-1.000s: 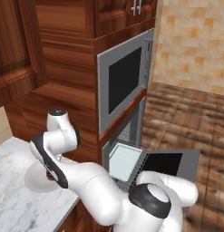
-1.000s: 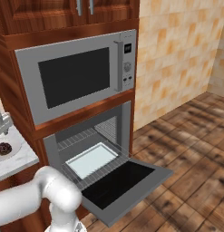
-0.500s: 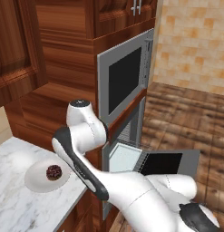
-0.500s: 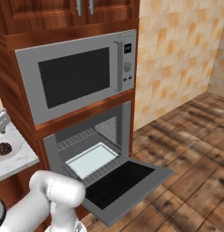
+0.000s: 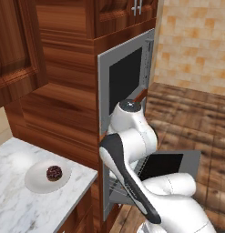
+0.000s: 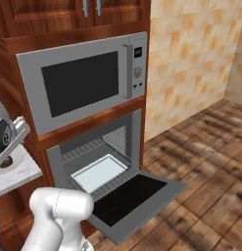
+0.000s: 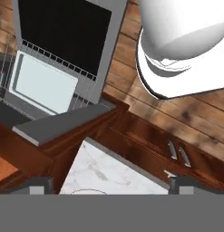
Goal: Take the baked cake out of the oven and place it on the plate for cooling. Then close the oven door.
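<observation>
**A:** Item: cake [image 5: 53,173]. Where?

**B:** Small dark round lump with reddish specks. It sits on the plate [image 5: 33,183], a smooth, shallow white dish on the marble counter [image 5: 18,207], well below the gripper [image 7: 111,186] and off to its side. Jaws spread wide, nothing between them.

**A:** So the first step looks done. What's left?

**B:** Oven door [image 6: 127,196]: flat grey steel with a dark window, lying open, lower than the gripper and well off to its side. Next, I'd judge: swing over, get under its front edge, lift it shut. Pale square tray [image 6: 99,172] sits on the wire rack.

The arm [image 5: 132,150] swings away from the counter [image 5: 13,205] toward the oven [image 5: 132,173], uncovering the cake [image 5: 53,172] on the plate [image 5: 36,179].
</observation>
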